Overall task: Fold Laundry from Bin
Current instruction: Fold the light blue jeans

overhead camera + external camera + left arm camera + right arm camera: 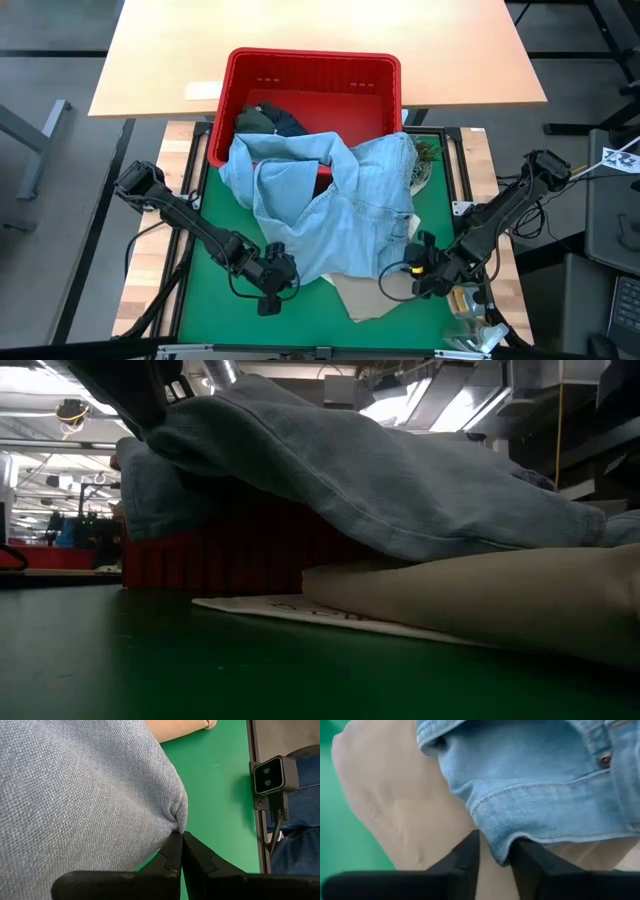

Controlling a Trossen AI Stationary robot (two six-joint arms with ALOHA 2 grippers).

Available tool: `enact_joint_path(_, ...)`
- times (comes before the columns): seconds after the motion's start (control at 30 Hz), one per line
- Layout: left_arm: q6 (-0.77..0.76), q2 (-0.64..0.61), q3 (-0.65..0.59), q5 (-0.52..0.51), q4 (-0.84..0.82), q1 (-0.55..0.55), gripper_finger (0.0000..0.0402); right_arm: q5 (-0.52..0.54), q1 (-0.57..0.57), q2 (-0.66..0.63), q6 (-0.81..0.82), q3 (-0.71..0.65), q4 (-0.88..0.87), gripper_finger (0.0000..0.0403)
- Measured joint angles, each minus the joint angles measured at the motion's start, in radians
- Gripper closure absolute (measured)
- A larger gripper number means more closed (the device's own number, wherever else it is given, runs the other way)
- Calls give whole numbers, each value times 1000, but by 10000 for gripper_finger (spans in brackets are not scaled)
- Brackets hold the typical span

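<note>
green mat (pixel 200 270), unlabelled blue jeans (pixel 340 215)

The light blue jeans cover most of the beige garment (pixel 375 293), so only one corner of it shows, and they hide the front wall of the red bin (pixel 312 75). Dark clothes (pixel 270 120) inside the bin are mostly buried. In the low view, print on a white sheet (pixel 300 610) is unreadable.
</note>
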Motion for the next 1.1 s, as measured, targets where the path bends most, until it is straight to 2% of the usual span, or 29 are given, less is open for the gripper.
enact_joint_path(0.1,5,0,0,-22,0,-1,401,32,0,0,-1,0,1,371)
enact_joint_path(0.17,5,0,0,-52,0,-1,401,63,0,0,0,0,0,392)
enact_joint_path(0.33,0,-24,-2,-59,0,10,401,92,0,-48,-22,9,-26,380)
enact_joint_path(0.5,-29,-106,-2,-54,2,29,401,139,0,-138,-26,134,-200,395)
enact_joint_path(0.57,-43,-143,-2,-45,16,29,401,113,0,-166,-25,197,-228,391)
enact_joint_path(0.8,-82,-223,-1,3,66,-25,401,-102,26,-171,-57,339,-230,395)
enact_joint_path(0.97,-108,-223,-1,-7,91,-76,401,-130,96,-171,-36,354,-235,399)
enact_joint_path(1.1,-148,-223,-1,-34,99,-108,401,-129,179,-156,64,355,-235,397)
